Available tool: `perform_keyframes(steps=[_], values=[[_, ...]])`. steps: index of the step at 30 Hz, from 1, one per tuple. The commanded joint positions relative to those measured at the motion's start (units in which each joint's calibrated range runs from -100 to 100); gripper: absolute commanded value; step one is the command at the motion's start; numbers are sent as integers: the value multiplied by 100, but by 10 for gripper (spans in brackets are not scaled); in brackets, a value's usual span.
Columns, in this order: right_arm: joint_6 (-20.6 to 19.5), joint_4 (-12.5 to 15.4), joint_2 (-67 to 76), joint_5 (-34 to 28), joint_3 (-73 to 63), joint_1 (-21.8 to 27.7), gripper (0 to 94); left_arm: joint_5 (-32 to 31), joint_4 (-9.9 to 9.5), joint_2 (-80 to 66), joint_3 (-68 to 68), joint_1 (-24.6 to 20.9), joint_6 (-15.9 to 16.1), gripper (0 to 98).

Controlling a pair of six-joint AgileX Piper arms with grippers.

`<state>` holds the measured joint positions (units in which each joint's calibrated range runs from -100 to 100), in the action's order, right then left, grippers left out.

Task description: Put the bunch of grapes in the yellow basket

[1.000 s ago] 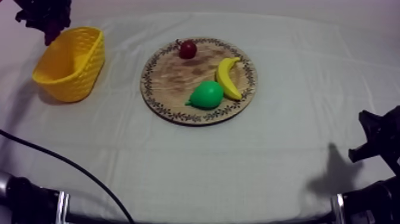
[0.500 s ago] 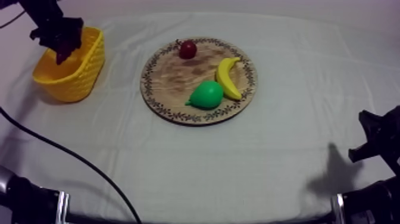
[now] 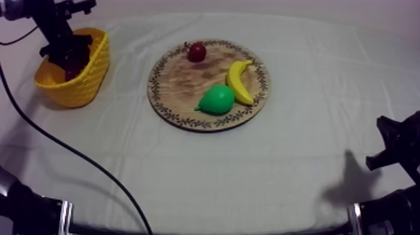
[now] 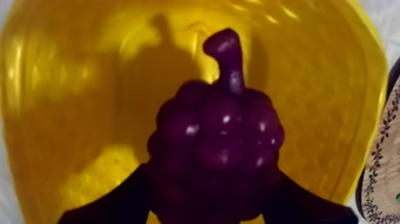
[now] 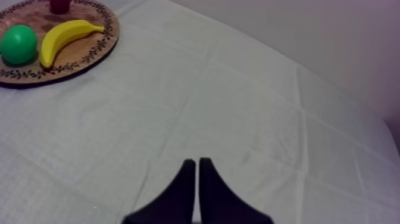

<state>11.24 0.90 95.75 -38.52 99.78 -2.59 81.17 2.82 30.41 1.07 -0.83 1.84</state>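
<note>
My left end effector (image 4: pixel 212 176) pinches the grapes (image 4: pixel 215 134) low inside the basket (image 4: pixel 65 101); I judge this the placing step. Next I should spread it and lift clear. My right end effector (image 5: pixel 198 170) rests pressed together over the counter (image 5: pixel 250 107).

Grips the bunch of grapes (image 4: pixel 214 143) between the black fingers (image 4: pixel 113 202) of the left gripper (image 4: pixel 211 199), one at each flank. Hangs inside the yellow basket (image 4: pixel 71 89), stem toward its far wall (shadow cast there). Notes the patterned rim of the wooden board (image 4: pixel 381 161) just beside the basket.
</note>
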Motion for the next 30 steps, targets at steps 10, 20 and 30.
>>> perform_keyframes(steps=[10,20,30], values=[[2,1,0,-3,0,-1,3,-3,5,-246,-9,-8,-34,897],[2,1,0,-3,0,-1,3,-453,-68,-1993,1054,6,-102,794],[2,1,0,-3,0,-1,3,-1363,-80,-4522,3242,60,-257,483]])
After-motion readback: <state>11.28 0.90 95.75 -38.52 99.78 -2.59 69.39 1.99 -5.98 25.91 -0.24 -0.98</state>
